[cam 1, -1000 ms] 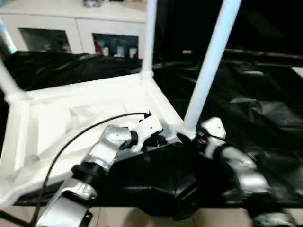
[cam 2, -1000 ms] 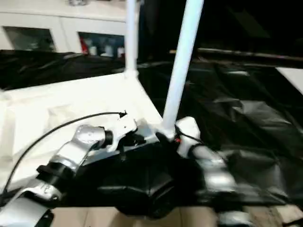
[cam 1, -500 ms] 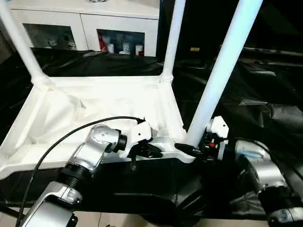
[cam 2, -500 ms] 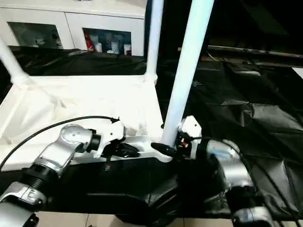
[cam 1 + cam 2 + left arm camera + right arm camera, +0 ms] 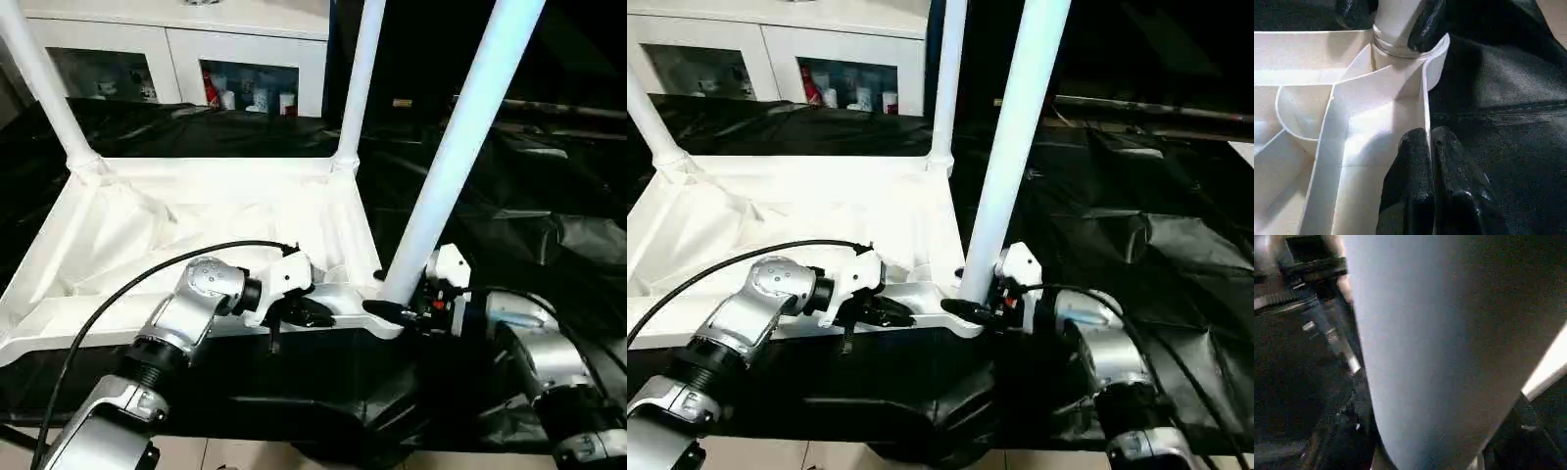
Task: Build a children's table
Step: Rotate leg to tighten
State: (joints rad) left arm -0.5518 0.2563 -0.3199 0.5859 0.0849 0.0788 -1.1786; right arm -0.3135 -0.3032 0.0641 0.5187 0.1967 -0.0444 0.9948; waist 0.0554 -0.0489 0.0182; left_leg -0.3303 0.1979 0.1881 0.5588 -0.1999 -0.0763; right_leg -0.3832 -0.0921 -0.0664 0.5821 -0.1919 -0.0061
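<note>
The white tabletop (image 5: 196,211) is seen lying upside down on the black-draped bench (image 5: 549,196), its ribbed underside facing up. Three white legs are seen standing upright in its corner sockets: a near-right leg (image 5: 460,127), a far-right leg (image 5: 361,69) and a far-left leg (image 5: 34,73).

The left gripper (image 5: 312,313) is held at the tabletop's near rim, just to the left of the near-right corner. In the left wrist view its two black fingers (image 5: 1415,181) are pressed together, with the thin upright wall of the rim pinched between them; the rim is thus being grasped. Ahead of these fingers the socket collar (image 5: 1396,46) of the near-right corner is seen, with the leg's foot seated in it.

The right gripper (image 5: 392,311) is placed at the base of the near-right leg, right at the corner socket. One black finger (image 5: 965,309) is seen in front of the leg's foot, and the leg's white tube looms close before the right wrist camera (image 5: 1440,342). Whether these fingers are clenched on the leg or merely stand around it cannot be told.

A white cabinet (image 5: 176,59) with glass doors stands beyond the bench.
</note>
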